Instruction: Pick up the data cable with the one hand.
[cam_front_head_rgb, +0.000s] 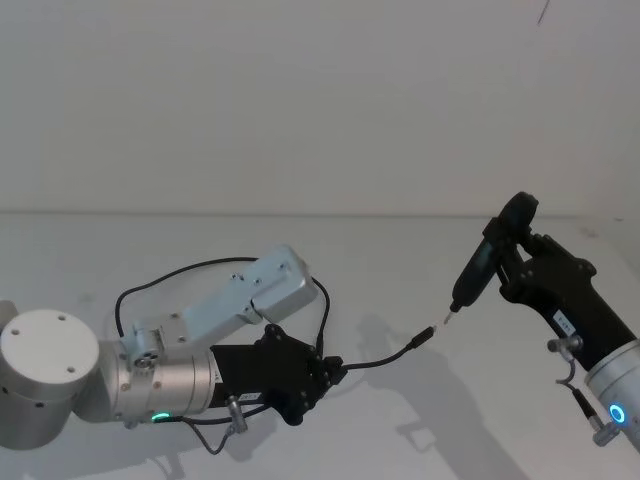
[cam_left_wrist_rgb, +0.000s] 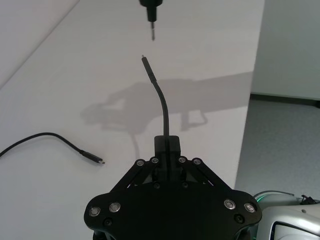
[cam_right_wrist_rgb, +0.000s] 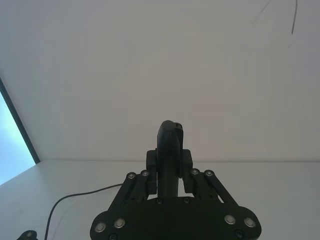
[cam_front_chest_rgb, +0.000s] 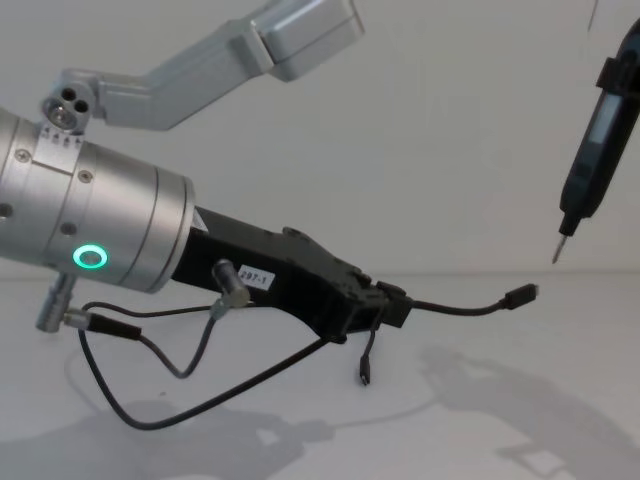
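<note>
Chest view: left gripper (cam_front_chest_rgb: 392, 305) jaws clamp data cable (cam_front_chest_rgb: 455, 309).

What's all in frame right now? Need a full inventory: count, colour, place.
Long thin flexible data cable: 1, black, clamped in the left gripper; one plug sticks out towards the tool's tip, the rest loops on the table behind the left arm.
Slim pen-shaped tool with a metal tip: 1, black, held in the right gripper, tip pointing down, close to the cable's plug but not touching it.
Flat table: 1, white, under both arms.
Left gripper: 1, black, low over the table, shut on the cable.
Right gripper: 1, black, raised on the right, shut on the tool.
</note>
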